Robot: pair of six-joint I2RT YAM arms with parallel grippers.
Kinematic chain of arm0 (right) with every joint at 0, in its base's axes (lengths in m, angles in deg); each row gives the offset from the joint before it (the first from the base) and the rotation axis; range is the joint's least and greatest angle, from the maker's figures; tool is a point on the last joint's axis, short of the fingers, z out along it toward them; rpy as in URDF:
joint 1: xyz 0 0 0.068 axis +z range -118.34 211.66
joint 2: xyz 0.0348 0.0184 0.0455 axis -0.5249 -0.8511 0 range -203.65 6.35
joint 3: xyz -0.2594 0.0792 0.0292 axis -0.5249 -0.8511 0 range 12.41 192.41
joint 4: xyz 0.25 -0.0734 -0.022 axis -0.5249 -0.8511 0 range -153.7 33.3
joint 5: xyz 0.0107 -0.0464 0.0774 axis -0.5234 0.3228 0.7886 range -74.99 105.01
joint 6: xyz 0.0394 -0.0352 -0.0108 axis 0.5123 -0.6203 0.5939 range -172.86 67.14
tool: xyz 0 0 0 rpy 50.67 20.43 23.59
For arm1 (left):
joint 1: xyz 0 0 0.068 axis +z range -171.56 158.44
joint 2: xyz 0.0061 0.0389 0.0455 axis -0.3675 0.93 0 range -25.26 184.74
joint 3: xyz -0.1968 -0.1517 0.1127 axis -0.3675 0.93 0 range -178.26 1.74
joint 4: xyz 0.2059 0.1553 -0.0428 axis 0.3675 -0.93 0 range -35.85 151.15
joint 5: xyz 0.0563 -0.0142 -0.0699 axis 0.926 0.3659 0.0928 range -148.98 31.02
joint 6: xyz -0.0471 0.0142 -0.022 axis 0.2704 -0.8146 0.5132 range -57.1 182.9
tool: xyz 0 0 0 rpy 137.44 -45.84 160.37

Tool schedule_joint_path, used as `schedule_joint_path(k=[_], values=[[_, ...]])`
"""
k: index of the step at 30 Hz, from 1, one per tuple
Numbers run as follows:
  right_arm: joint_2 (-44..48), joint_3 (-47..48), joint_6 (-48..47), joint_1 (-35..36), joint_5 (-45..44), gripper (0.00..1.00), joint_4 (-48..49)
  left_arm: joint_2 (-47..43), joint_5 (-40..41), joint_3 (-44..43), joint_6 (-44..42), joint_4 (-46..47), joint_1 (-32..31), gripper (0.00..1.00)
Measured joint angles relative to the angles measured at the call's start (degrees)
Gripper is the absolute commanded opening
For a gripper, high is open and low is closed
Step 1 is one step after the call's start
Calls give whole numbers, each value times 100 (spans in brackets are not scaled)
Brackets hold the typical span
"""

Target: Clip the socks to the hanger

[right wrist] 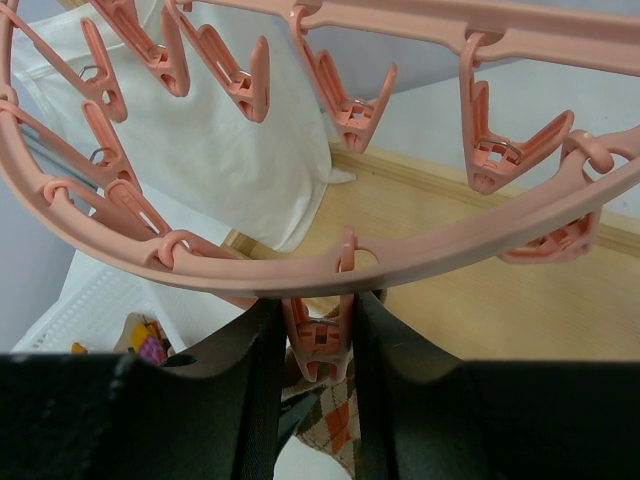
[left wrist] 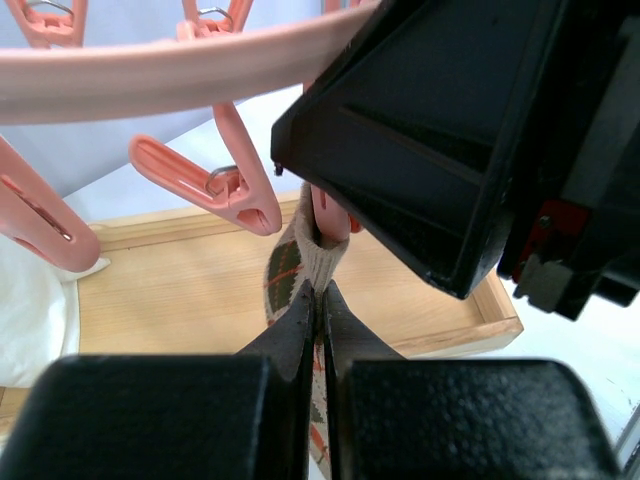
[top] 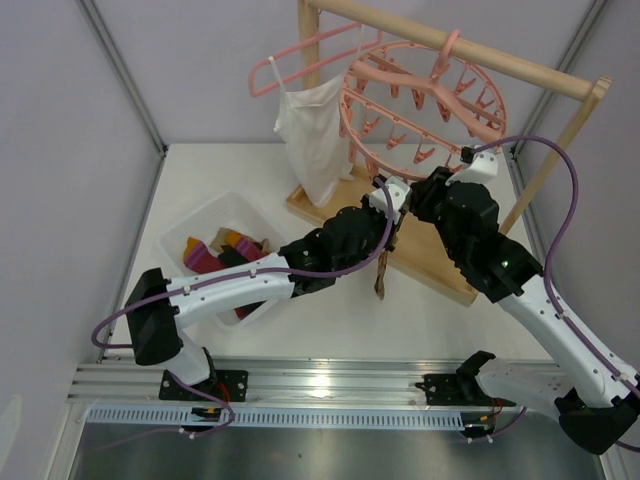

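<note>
Tan argyle sock [top: 382, 278] vertical, cuff up by clip [right wrist: 318, 340]

The large round pink plastic hanger [right wrist: 450, 262] is smooth with a soft gloss, as is the pink plastic clip [right wrist: 318, 345]; metal spring rings [left wrist: 218, 180] shine on other clips. The tan argyle knitted sock [left wrist: 288, 275] is soft, ribbed, matt cloth. The black plastic fingers [left wrist: 290, 335] look matt and finely grained. The pale wooden base [left wrist: 180, 290] shows matt grain; the white cloth top [right wrist: 230, 150] is thin and dull.
</note>
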State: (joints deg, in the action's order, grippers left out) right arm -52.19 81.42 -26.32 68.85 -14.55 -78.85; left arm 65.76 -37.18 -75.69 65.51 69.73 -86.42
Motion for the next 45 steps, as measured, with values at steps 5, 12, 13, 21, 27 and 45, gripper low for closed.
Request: schedule_joint_path(k=[5,12,13,21,27,45], values=[[-7,0,4,42,-42,0,2,-55,0,-2,15,-15,0,1],[-17,0,7,63,-111,0,4,-83,-9,-2,44,-24,-7,1],[-17,0,7,66,-116,0,4,-83,-9,-2,44,-26,-11,1],[-17,0,42,103,-175,0,4,-92,11,-2,59,-33,-72,1],[-17,0,39,122,-256,0,-4,-92,339,-4,210,-175,-79,1],[-37,0,44,136,-354,0,-22,-92,717,-131,748,-535,-83,1]])
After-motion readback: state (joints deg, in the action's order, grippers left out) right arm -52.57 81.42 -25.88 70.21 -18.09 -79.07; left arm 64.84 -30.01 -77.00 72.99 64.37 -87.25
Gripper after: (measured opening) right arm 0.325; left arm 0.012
